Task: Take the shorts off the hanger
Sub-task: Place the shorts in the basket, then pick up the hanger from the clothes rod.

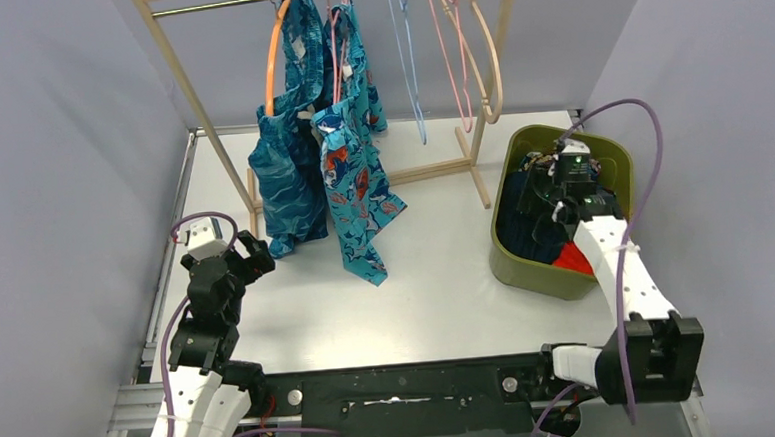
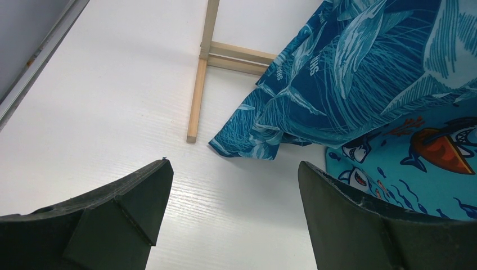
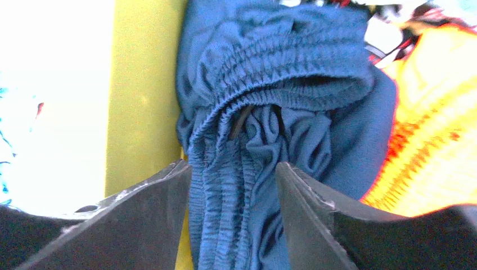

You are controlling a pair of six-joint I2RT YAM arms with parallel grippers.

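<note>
Two pairs of shorts hang on the wooden rack: teal leaf-print shorts point(image 1: 286, 179) point(image 2: 349, 73) on an orange hanger point(image 1: 275, 54), and turquoise cartoon-print shorts point(image 1: 356, 180) point(image 2: 410, 163) on a pink hanger point(image 1: 334, 41). My left gripper point(image 1: 255, 255) point(image 2: 233, 169) is open and empty, low over the table just left of the hems. My right gripper point(image 1: 561, 174) point(image 3: 230, 164) is down in the olive bin point(image 1: 557, 280) point(image 3: 143, 84). Its jaws stand apart, with the gathered waistband of the navy shorts point(image 1: 524, 226) point(image 3: 270, 73) between them. Orange-red shorts point(image 1: 571, 259) point(image 3: 427, 124) lie beside.
The rack's wooden post point(image 1: 192, 99) and foot point(image 2: 197, 101) stand just beyond my left gripper. Empty hangers hang on the right of the rail: a blue one point(image 1: 411, 67), a pink one point(image 1: 455, 45) and a wooden one point(image 1: 490, 53). Grey walls close both sides.
</note>
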